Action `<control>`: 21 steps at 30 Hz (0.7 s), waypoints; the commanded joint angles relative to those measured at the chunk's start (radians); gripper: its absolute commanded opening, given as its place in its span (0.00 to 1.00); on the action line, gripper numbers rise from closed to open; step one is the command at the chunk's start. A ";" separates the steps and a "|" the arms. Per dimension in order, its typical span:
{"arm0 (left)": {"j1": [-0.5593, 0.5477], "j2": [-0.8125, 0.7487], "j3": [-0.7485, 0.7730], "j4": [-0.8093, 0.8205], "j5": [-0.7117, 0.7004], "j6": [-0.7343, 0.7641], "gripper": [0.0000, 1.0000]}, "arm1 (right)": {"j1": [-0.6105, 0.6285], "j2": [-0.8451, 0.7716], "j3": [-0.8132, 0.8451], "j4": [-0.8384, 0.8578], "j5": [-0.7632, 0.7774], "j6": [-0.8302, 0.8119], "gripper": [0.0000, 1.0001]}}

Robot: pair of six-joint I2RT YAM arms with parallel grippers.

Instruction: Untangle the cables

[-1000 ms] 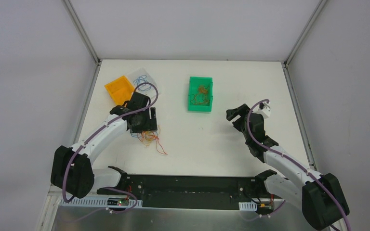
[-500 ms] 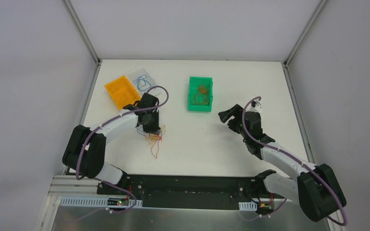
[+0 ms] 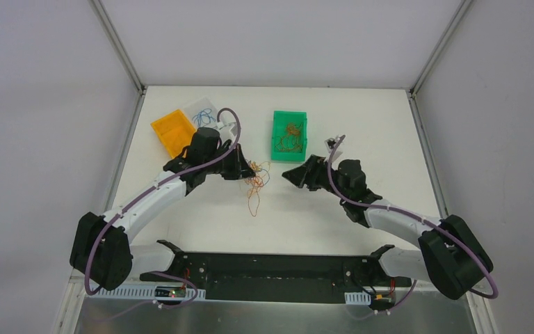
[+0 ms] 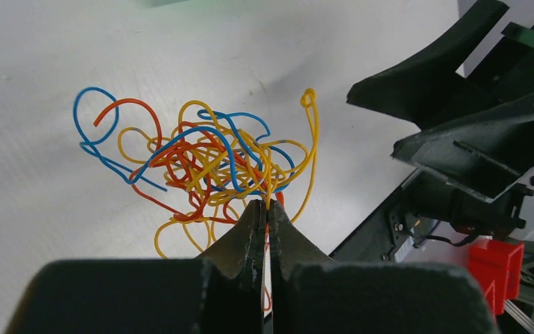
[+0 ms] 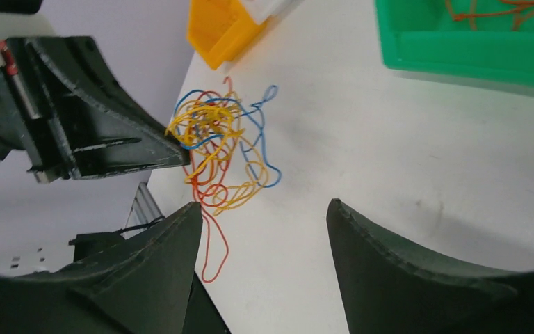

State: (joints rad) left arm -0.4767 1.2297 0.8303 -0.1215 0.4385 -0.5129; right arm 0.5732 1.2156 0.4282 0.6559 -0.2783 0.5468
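Note:
The cables (image 4: 208,160) are one tangled clump of thin orange, blue and yellow wires. My left gripper (image 4: 268,204) is shut on a yellow strand at the clump's edge and holds it above the table. From above, the cables (image 3: 255,177) hang at mid-table just off the left gripper (image 3: 245,167), one orange loop trailing down. My right gripper (image 3: 293,174) faces the clump from the right, open and apart from it. In the right wrist view the cables (image 5: 215,146) lie beyond the right gripper (image 5: 264,205), nothing between its fingers.
A green bin (image 3: 275,136) holding brownish wires stands behind the grippers. An orange bin (image 3: 170,129) and a clear tray (image 3: 205,111) with blue wires sit at the back left. The black base rail (image 3: 278,268) runs along the near edge.
My left gripper shut on the clump and carried it up and right to mid-table. The right arm swung left toward it, its jaws a little narrower.

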 commanded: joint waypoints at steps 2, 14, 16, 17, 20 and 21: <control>0.004 -0.031 0.010 0.116 0.136 -0.092 0.00 | 0.074 0.027 0.039 0.217 -0.190 -0.073 0.68; 0.002 -0.033 -0.038 0.342 0.277 -0.226 0.00 | 0.113 0.087 0.058 0.280 -0.247 -0.058 0.58; 0.000 -0.024 -0.041 0.367 0.306 -0.239 0.00 | 0.113 0.088 0.055 0.291 -0.245 -0.053 0.56; -0.002 -0.020 -0.041 0.369 0.312 -0.239 0.00 | 0.113 0.086 0.050 0.304 -0.247 -0.049 0.55; -0.004 -0.009 -0.048 0.370 0.317 -0.239 0.00 | 0.113 0.086 0.040 0.338 -0.250 -0.034 0.49; -0.005 -0.006 -0.050 0.373 0.321 -0.240 0.00 | 0.113 0.087 0.040 0.339 -0.250 -0.031 0.45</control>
State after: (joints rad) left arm -0.4770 1.2217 0.7883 0.1757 0.7029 -0.7277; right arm 0.6800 1.3029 0.4507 0.8841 -0.5003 0.5018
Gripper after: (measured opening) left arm 0.009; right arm 0.495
